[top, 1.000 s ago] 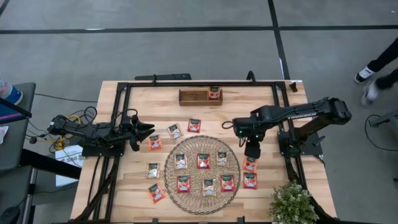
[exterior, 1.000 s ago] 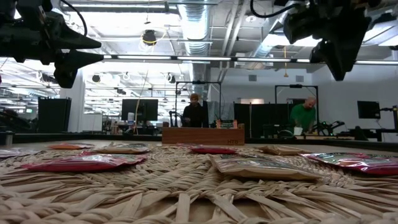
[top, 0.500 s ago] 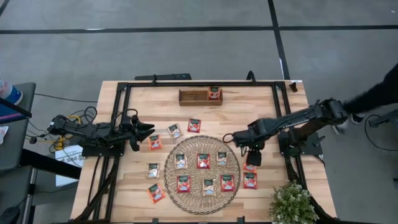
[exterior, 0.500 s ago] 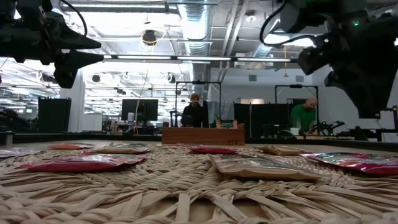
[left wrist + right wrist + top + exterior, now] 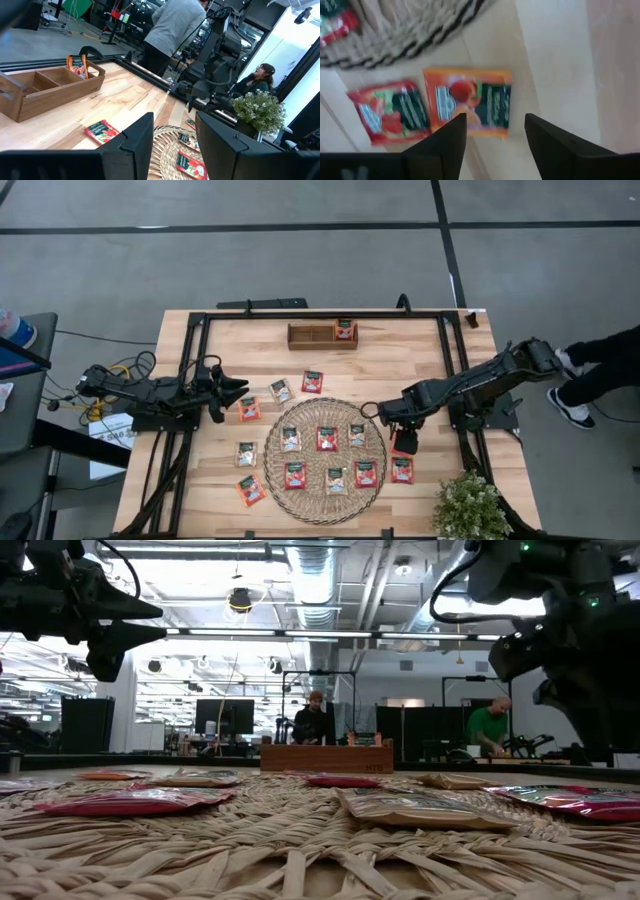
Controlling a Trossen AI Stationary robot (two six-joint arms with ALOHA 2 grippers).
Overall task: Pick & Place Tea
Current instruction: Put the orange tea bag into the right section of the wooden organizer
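Two arms at the surface (image 5: 330, 360), only the right one working. Right tool (image 5: 405, 442) hangs low over an orange tea packet (image 5: 468, 102) that lies flat on the wood just off the right rim of the round woven mat (image 5: 275, 465), toward the right edge of the surface. Its fingers (image 5: 445, 145) stand apart, the left one over the packet, the right one beyond its side, nothing between them yet; not touching, as far as I can tell. A red packet (image 5: 390, 111) lies just beside the orange one, their edges close or meeting. I cannot tell which.

Left tool (image 5: 235, 390) waits near the left edge, fingers (image 5: 135, 142) apart and empty.

Rest of the tea: several packets on the mat, a few on bare wood left of it and toward the far edge, one standing in the wooden tray (image 5: 322, 335) at the far edge.

Step in hand, as I read it: coming down to grip the orange packet.

Doing it well:
- Packet is thin and flat, so the fingertips likely have to reach the wood before closing, or they will shut on air.
- Get the fingers centred on the orange packet, clear of the red neighbour, so only one lifts.
- Close gently, since a foil-like packet may slide or buckle.
- Lift straight up before heading for the tray.
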